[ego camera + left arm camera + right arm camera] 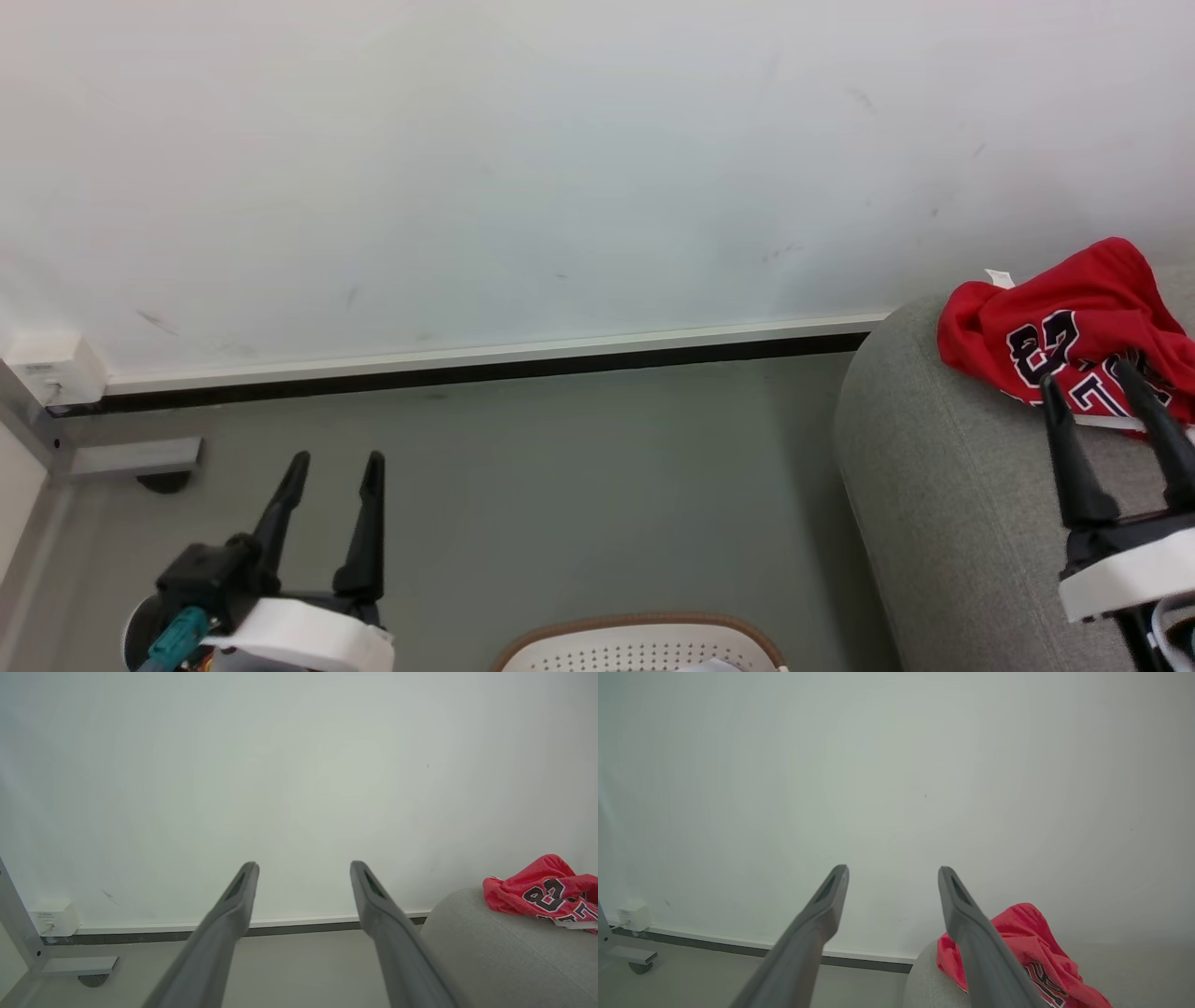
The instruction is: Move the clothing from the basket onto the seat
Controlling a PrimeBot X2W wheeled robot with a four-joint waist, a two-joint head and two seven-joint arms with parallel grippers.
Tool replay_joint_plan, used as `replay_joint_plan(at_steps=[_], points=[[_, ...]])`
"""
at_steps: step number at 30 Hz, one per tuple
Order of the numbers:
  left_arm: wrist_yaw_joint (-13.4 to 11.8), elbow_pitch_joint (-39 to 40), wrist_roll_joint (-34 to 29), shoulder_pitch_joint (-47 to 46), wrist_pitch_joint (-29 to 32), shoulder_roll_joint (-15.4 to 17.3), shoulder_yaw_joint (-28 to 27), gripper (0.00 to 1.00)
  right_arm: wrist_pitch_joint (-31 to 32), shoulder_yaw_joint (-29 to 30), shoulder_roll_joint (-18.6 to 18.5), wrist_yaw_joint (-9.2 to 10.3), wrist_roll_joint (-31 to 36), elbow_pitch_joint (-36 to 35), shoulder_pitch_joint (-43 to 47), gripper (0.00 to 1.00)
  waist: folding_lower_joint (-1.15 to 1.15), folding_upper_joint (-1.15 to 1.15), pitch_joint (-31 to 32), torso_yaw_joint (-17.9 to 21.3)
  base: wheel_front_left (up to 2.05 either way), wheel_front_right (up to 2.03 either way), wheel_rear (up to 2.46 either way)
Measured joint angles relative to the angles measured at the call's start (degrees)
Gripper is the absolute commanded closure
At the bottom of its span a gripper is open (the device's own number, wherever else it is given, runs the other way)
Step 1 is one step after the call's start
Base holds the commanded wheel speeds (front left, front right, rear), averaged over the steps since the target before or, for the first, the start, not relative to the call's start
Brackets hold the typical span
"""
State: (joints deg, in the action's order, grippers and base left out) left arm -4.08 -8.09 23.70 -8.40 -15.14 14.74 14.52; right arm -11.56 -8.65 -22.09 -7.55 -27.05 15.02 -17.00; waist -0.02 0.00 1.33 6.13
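Count, one moment:
- crumpled red jersey with black-and-white number 23 [1064,327]: 1
- large grey fabric seat [934,485]: 1
- cream-white perforated plastic basket with brown rim [635,623]: 1
- small white wall box [51,366]: 1
- dark two-fingered grippers: 2, namely left gripper [336,457] and right gripper [1084,373]

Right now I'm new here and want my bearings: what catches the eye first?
The crumpled red jersey on the grey seat at the right stands out against the pale wall. The open right gripper points toward it; the open left gripper hangs at lower left, and the basket peeks in at the bottom edge.
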Motion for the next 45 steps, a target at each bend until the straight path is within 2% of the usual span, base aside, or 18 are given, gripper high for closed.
replay_joint_plan(at_steps=[4, 12, 19, 29, 41, 45], points=[[0.60, 0.91, -2.66, 2.52, 0.00, -1.53, -3.65, 0.00, -1.83, 0.02, 3.83, -0.01, 2.91, -3.86, 5.36, 0.00, 0.01, 0.00, 0.40, -0.19, 0.00, 0.00, 0.00], [3.58, 0.97, -6.27, 6.62, 0.00, -6.48, -9.67, 0.00, -3.21, 1.20, 11.39, 0.00, 6.73, -5.21, 12.71, 0.00, 0.01, 0.00, 0.99, 0.27, 0.00, 0.00, 0.00], [6.88, -0.42, -9.56, 7.83, 0.00, -10.22, -13.26, 0.00, -3.23, 1.45, 15.18, 0.00, 10.22, -6.41, 14.91, 0.00, 0.02, 0.00, 0.51, 0.57, 0.00, 0.00, 0.00], [9.14, -1.68, -11.62, 7.22, 0.00, -11.59, -14.88, 0.00, -3.23, 1.64, 16.22, 0.00, 10.95, -6.37, 14.71, 0.00, 0.02, 0.00, -0.14, 0.15, 0.00, 0.00, 0.00], [10.06, -2.34, -12.34, 6.47, 0.00, -11.88, -15.34, 0.00, -3.23, 1.54, 16.66, 0.00, 10.96, -6.20, 13.89, 0.00, 0.02, 0.00, -0.67, 0.69, 0.00, 0.00, 0.00], [10.23, -2.54, -12.12, 6.08, 0.00, -11.89, -13.93, 0.00, -3.23, 1.48, 16.03, 0.00, 10.96, -6.28, 13.85, 0.00, 0.02, 0.00, -1.14, 1.37, 0.00, 0.00, 0.00]])
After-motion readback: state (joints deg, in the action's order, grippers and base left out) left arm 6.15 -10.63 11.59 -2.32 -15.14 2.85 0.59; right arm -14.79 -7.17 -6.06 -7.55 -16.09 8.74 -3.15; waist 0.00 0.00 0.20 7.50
